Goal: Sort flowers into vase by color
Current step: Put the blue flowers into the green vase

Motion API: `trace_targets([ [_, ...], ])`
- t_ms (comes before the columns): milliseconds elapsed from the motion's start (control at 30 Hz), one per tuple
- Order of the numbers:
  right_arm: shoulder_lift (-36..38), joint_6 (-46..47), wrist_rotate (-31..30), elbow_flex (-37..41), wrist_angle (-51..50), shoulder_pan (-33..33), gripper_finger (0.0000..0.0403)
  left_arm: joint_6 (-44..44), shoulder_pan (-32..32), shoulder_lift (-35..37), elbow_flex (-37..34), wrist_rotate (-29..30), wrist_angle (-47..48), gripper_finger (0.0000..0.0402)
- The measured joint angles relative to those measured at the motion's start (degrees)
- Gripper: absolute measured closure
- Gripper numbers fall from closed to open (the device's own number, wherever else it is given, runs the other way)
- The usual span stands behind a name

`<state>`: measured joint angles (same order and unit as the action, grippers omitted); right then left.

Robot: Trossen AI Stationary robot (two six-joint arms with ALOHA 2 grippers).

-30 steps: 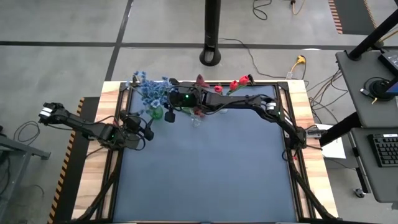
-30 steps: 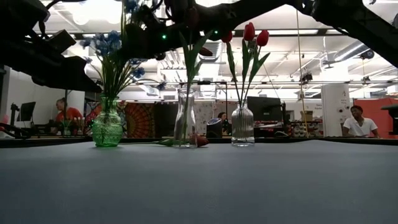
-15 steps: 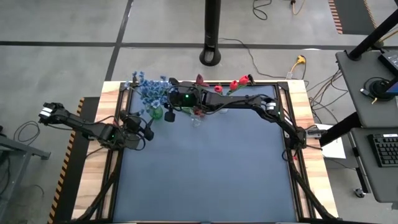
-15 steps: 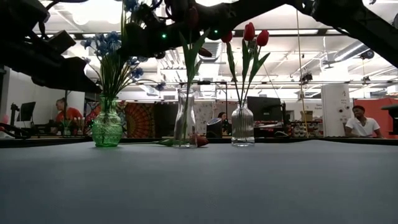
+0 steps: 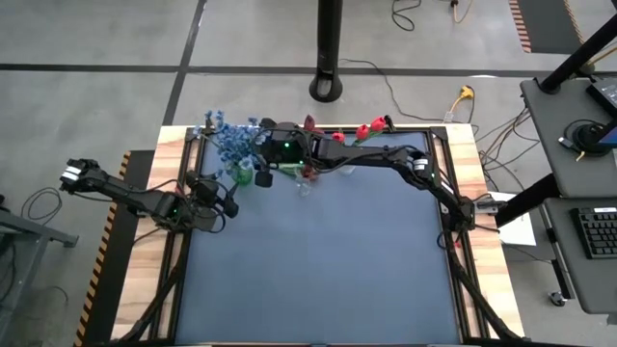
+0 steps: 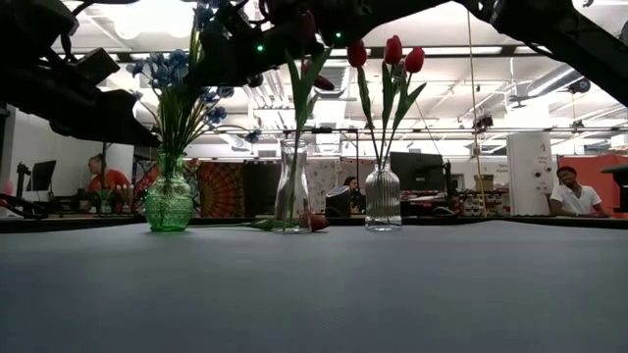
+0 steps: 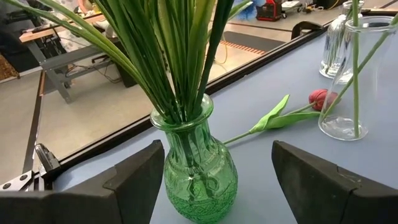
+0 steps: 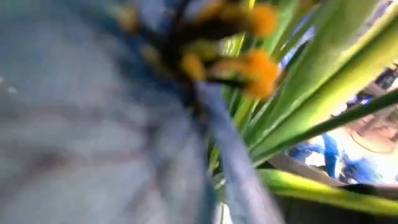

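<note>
We list the flowers [image 6: 182,83]: blue clusters in a green vase [image 6: 170,201] and red buds in clear vases [image 6: 383,208] along the desk's [image 5: 318,260] twelve-o'clock edge. One red bud [image 7: 320,98] lies flat between vases; toward six o'clock the desk lies open. The left pincer [image 7: 211,180] stands released before the green vase; the right pincer [image 5: 258,145] is above the blue blossoms, and it is partly open.

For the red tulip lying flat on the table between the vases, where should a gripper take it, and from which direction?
Grip the bare stem of the red tulip between leaf and bud, coming straight down from above. It lies flat on the table with its bud against the clear vase, so a side approach would probably hit glass.
</note>
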<state>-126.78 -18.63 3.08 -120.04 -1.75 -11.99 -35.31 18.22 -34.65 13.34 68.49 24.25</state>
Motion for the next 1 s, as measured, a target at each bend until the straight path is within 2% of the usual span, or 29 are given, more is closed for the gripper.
trace_targets([
  [267,0.8,-0.1,-1.6,-1.7,-5.4,0.2,0.021,0.0,0.0,0.0,0.0,0.0,0.0,0.0123],
  [600,1.2,0.1,-1.7,-1.7,-6.4,0.4,0.0218,0.0,0.0,0.0,0.0,0.0,0.1,0.0123],
  [767,1.4,0.3,-1.7,-1.7,-5.2,0.4,0.0254,0.0,0.0,0.0,0.0,0.0,0.1,0.0123],
  [1000,1.4,0.6,-1.8,-1.7,-3.4,0.6,0.0351,0.0,0.0,0.0,0.0,0.0,0.1,0.0123],
])
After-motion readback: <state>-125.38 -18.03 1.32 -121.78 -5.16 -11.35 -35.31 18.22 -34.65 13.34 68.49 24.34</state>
